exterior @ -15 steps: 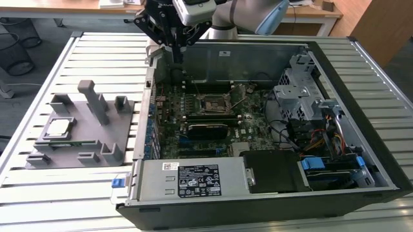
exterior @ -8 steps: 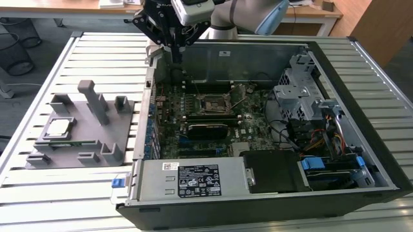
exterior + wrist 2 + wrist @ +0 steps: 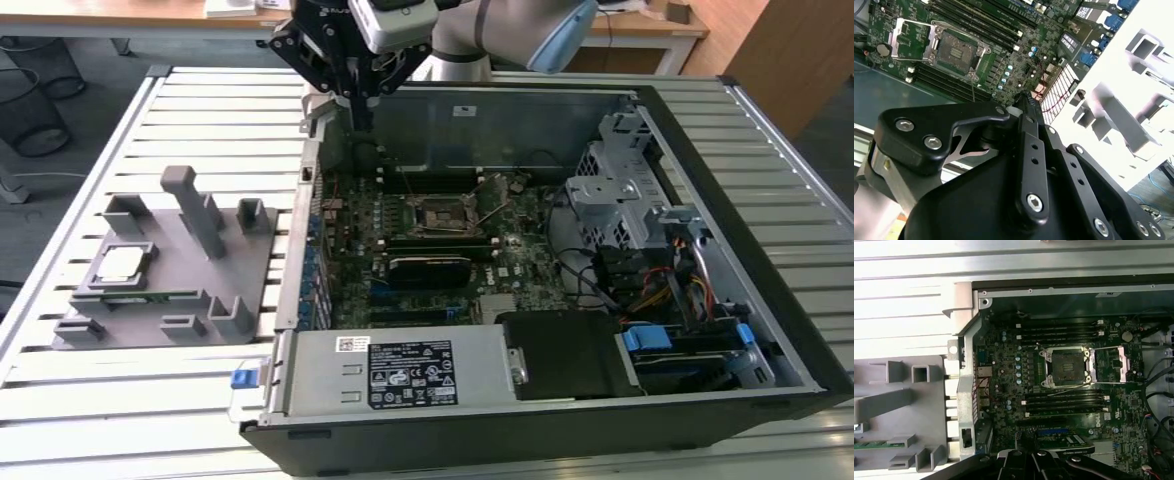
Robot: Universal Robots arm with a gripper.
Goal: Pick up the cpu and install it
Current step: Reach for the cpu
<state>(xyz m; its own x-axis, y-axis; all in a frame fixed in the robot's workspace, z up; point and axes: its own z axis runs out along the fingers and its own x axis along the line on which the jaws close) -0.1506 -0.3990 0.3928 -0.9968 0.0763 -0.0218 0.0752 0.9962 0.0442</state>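
The cpu [image 3: 120, 262] lies flat, silver top up, in a gray fixture [image 3: 167, 275] near the table [image 3: 200, 100] edge at the exterior view's left. It is square, its sides roughly in line with the fixture's, and its corner marks are too small to make out. Tall posts [image 3: 200, 215] stand just beside it on the computer case [image 3: 534, 440] side. The gripper [image 3: 1026, 100] hangs over the case's far corner, well apart from the cpu, jaws together and empty. The socket [image 3: 1068, 367] is open, with its frame swung aside.
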